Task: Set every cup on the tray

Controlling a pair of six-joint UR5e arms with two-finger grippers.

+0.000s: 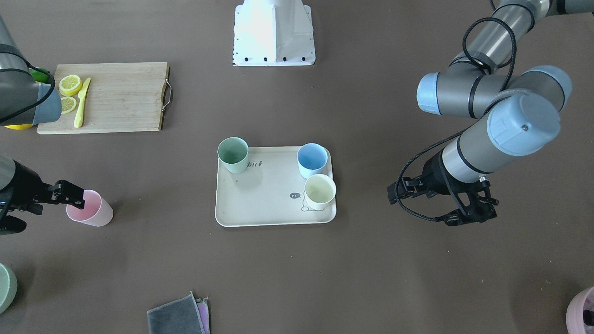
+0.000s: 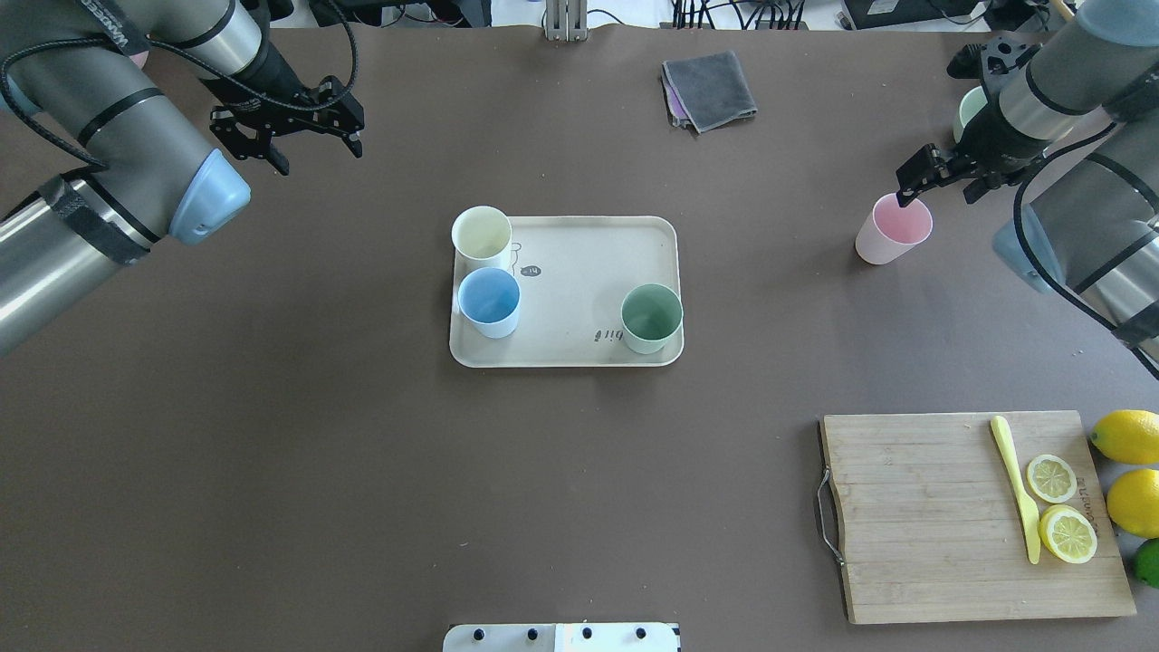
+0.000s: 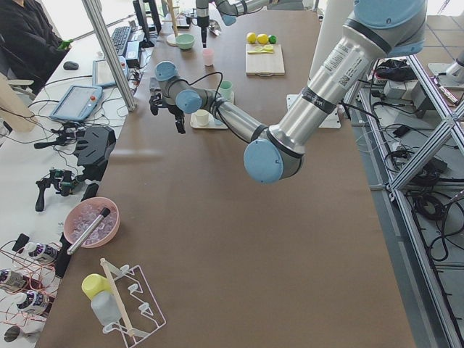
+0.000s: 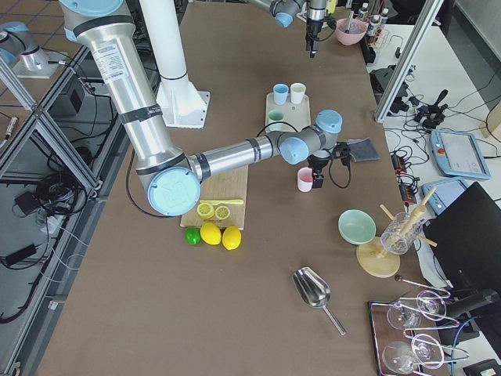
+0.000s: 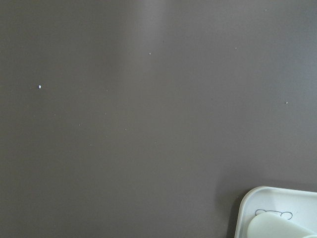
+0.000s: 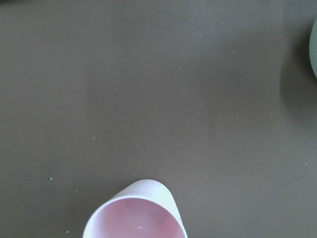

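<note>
The beige tray [image 2: 579, 272] lies mid-table and holds three upright cups: cream [image 2: 482, 235], light blue [image 2: 489, 302] and pale green [image 2: 651, 317]. The pink cup [image 2: 892, 228] stands on the bare table, well to the right of the tray. My right gripper [image 2: 935, 192] hovers open at its rim. One fingertip [image 2: 903, 195] sits over the cup's mouth and the other is outside it. The right wrist view shows the pink cup [image 6: 136, 215] at the bottom edge. My left gripper [image 2: 319, 156] hangs open and empty, off the tray's far left.
A wooden cutting board [image 2: 924, 507] with lemon slices and a yellow knife [image 2: 1014, 484] lies near right, with whole lemons [image 2: 1127, 435] beside it. A grey cloth [image 2: 711, 86] lies far centre. A sage bowl [image 1: 5, 285] and a pink pot [image 1: 582, 311] sit at the table's edges.
</note>
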